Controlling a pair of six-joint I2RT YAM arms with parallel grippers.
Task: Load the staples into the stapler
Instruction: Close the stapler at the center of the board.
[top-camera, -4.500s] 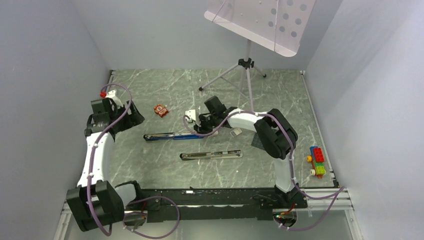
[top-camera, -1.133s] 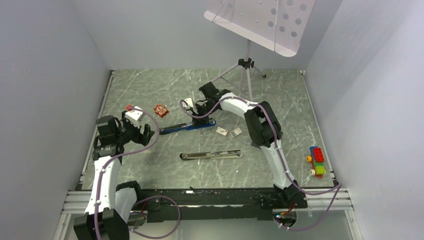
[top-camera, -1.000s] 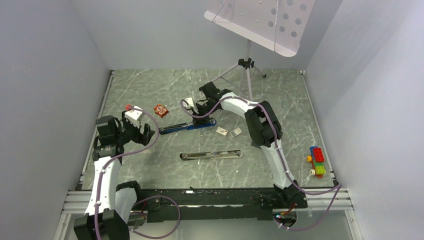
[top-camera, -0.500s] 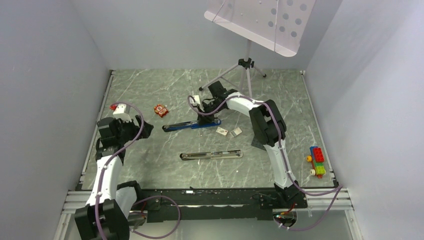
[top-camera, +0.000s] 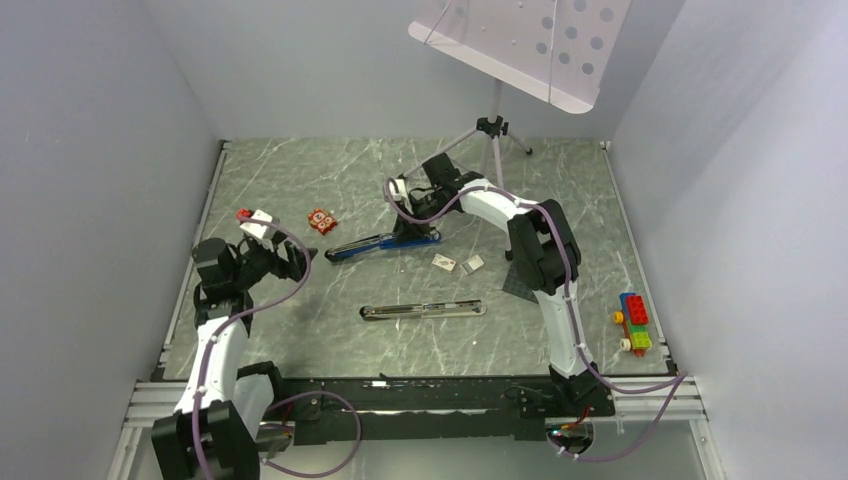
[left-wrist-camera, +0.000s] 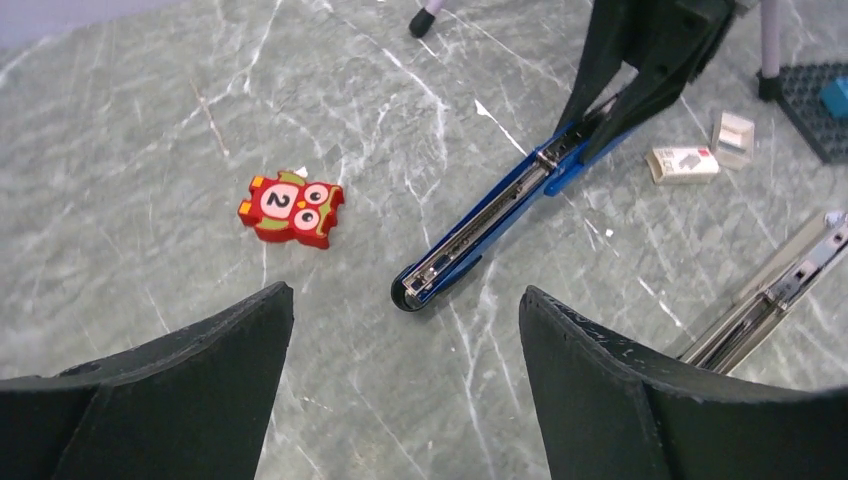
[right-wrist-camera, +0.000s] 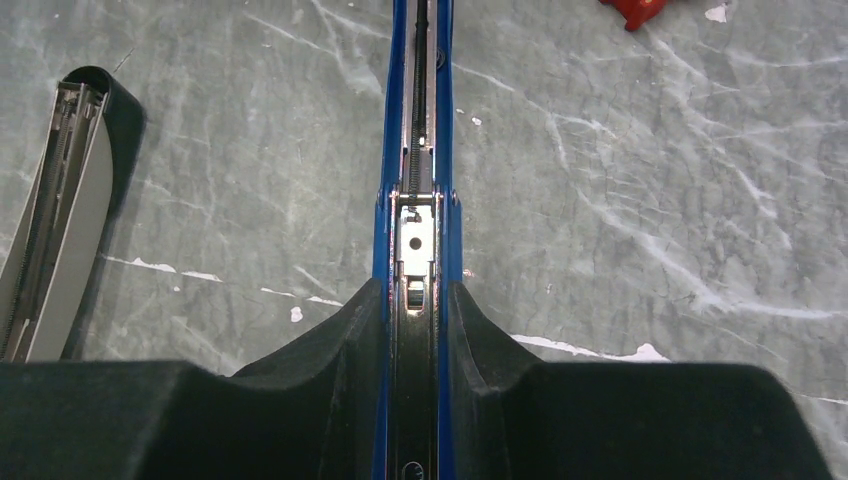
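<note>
I count one blue stapler (top-camera: 360, 248) and one silver stapler (top-camera: 423, 311).
Also one each: owl tile (top-camera: 321, 220), printed box (top-camera: 443, 262), staples block (top-camera: 473, 263), brick stack (top-camera: 632, 322).

White-shelled arms (top-camera: 215, 345), black joints (top-camera: 540, 262), looping purple cables (top-camera: 357, 425), matte black pincers (left-wrist-camera: 405, 330).

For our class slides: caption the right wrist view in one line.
Right end effector clamps the open blue stapler; a silver stapler lies nearby.

A blue stapler (right-wrist-camera: 415, 150) with a silver channel is noted between the black fingers (right-wrist-camera: 320, 350) of the right gripper (right-wrist-camera: 415, 290). Ahead and left of the left gripper (left-wrist-camera: 402, 295), a red owl tile (left-wrist-camera: 291, 208) edged in green and yellow is recorded. The table (left-wrist-camera: 150, 120) is grey-green, veined in white.
</note>
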